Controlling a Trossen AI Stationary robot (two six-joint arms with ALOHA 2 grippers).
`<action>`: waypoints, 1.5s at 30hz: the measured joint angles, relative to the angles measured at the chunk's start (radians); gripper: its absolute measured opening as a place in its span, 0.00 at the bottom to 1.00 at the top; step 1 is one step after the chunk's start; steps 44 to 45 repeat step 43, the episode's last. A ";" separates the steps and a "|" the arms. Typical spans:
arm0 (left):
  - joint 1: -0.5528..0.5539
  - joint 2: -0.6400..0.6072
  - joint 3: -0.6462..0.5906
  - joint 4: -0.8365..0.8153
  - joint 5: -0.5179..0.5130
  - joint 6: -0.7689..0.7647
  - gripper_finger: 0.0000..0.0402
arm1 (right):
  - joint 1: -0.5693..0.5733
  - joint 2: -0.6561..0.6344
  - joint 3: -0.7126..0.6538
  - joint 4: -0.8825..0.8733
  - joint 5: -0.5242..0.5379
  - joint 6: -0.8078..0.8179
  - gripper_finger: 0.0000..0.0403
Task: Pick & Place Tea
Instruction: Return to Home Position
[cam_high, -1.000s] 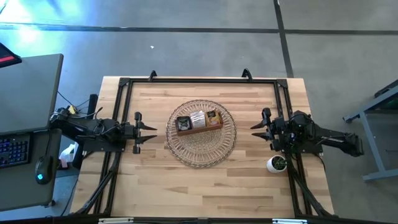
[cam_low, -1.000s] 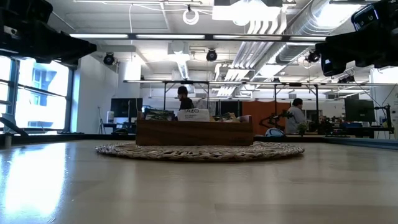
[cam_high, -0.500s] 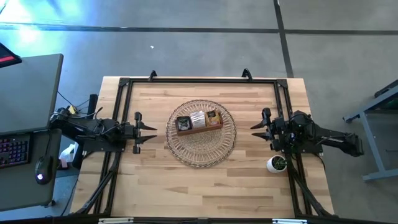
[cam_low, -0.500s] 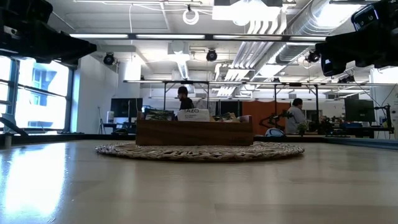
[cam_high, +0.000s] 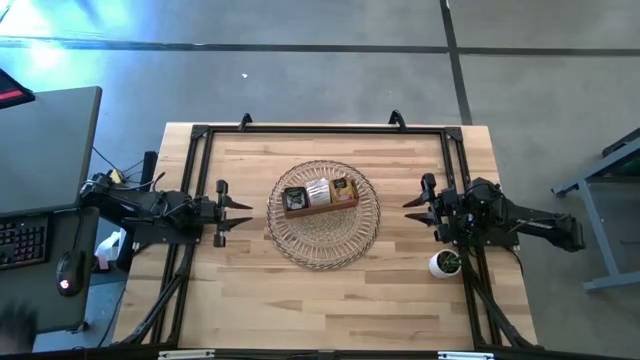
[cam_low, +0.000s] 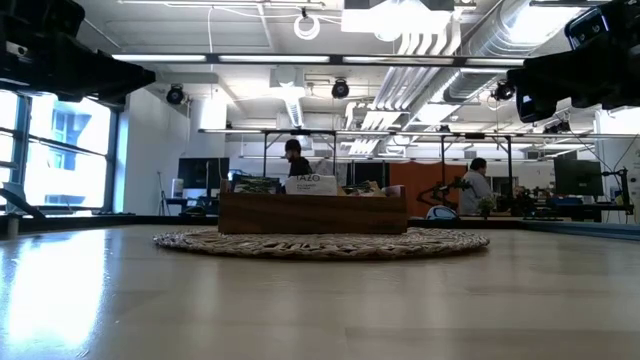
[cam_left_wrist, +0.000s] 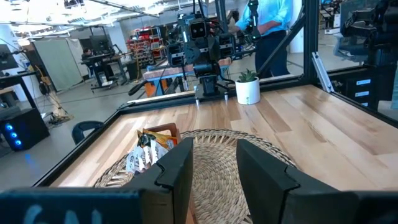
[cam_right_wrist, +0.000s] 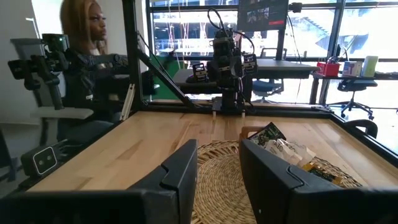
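1. My left tool and right tool hang released, fingers apart and empty. One is at each side of the counter, and both aim at its middle. The fingers are hard and dark; the planks below are smooth pale wood.
2. Next in lies the round wicker basket, an open, springy weave. It looks light on slick wood, so I judge a low fingertip could snag its rim and drag it.
3. On the basket sits the wooden tray, boxy and rigid. The tea stands in its compartments as thin flat paper sachets, some poking above the wall. I think a jolt to the basket could tip them out.
4. Just beside the right arm stands a potted plant in a rounded white pot. A folding elbow could topple it.
5. Past the counter's edge, on the left arm's side, a person sits. I'd mind any wide swing there.
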 joint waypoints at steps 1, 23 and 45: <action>0.000 0.000 0.000 0.000 0.000 0.000 0.30 | 0.000 0.000 0.000 0.000 0.000 0.000 0.29; -0.007 0.026 0.000 -0.001 0.014 0.000 0.30 | 0.000 0.000 0.000 0.000 0.000 0.000 0.29; -0.007 0.026 0.000 -0.001 0.017 0.000 0.30 | 0.000 0.000 0.000 0.000 0.000 0.000 0.29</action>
